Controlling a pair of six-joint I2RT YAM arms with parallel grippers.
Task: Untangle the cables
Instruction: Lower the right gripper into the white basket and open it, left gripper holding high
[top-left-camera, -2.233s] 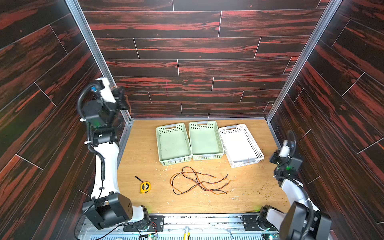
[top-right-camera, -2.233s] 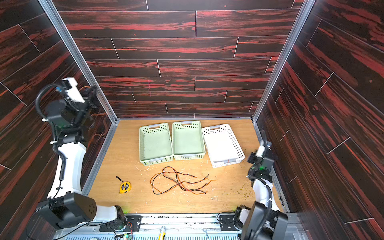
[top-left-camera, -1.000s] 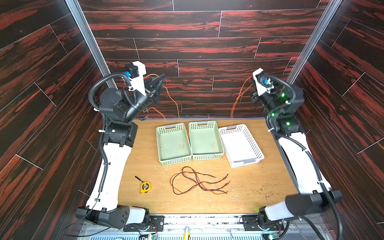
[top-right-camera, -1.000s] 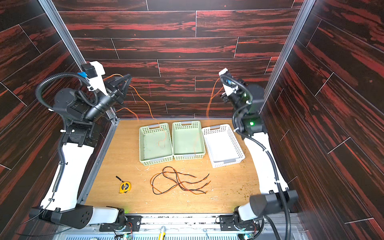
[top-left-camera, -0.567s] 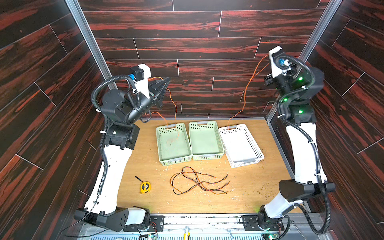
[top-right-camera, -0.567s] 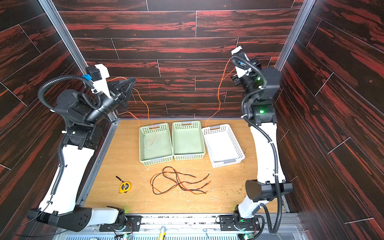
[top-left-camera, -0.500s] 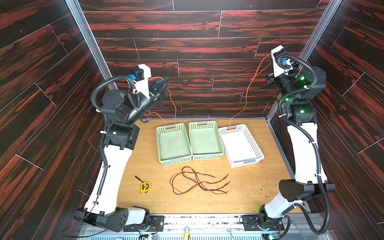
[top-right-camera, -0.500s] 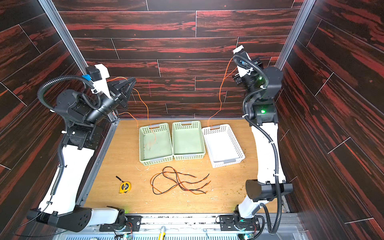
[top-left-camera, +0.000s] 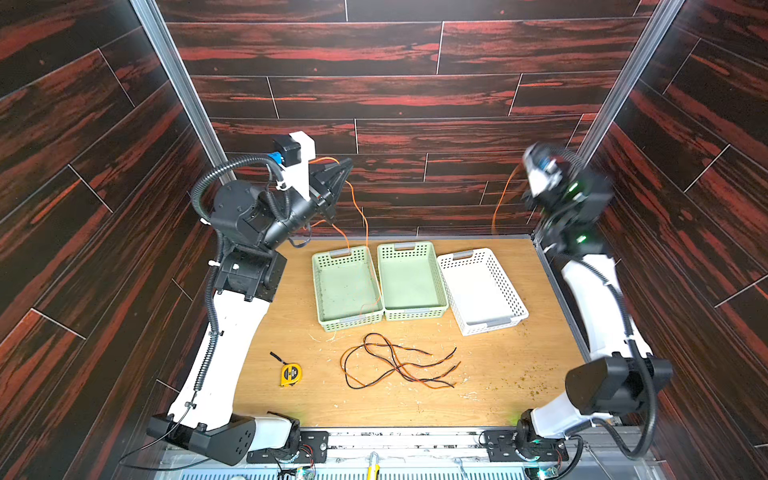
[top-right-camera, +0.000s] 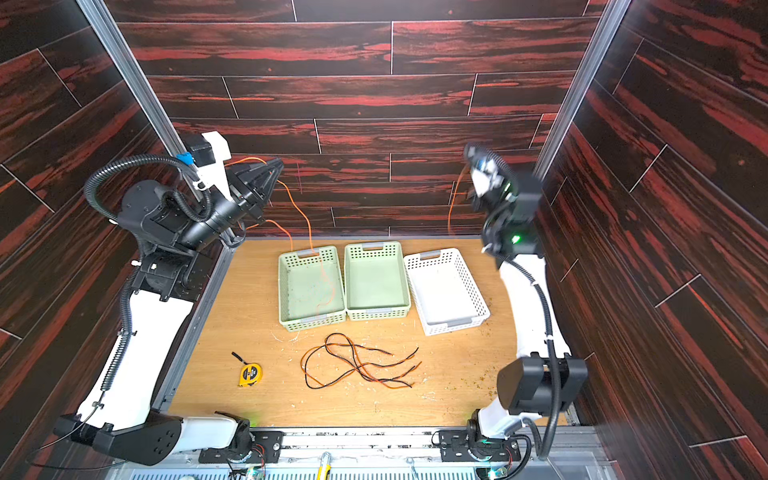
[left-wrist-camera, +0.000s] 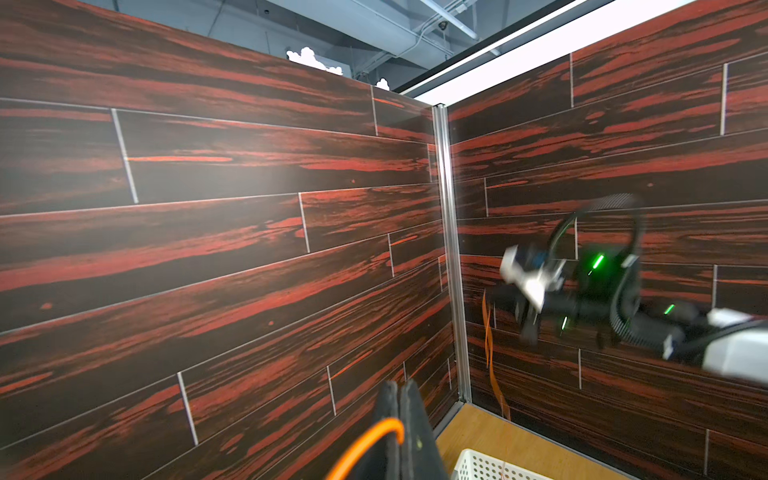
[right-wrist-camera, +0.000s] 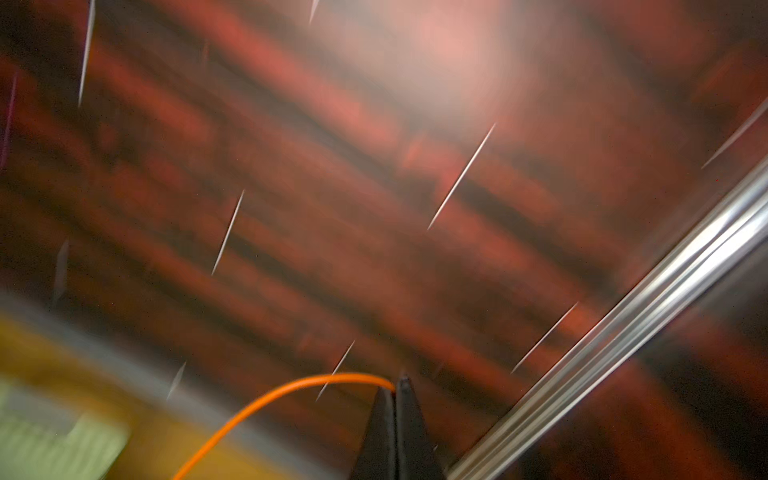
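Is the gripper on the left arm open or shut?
Shut. On the left gripper, the black jaws press together in the wrist view, pinching a thin orange cable.

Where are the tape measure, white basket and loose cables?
tape measure (top-left-camera: 290, 375): in a top view, on its yellow case.
white basket (top-left-camera: 492, 325): in a top view, on its near end wall.
loose cables (top-left-camera: 397, 365): in a top view, where they cross.

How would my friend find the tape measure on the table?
Look at the wooden table, in front of the three baskets. Beside the tangled cables, on the left arm's side, lies the tape measure. It is the only small, round, yellow thing there, with a short black strap.
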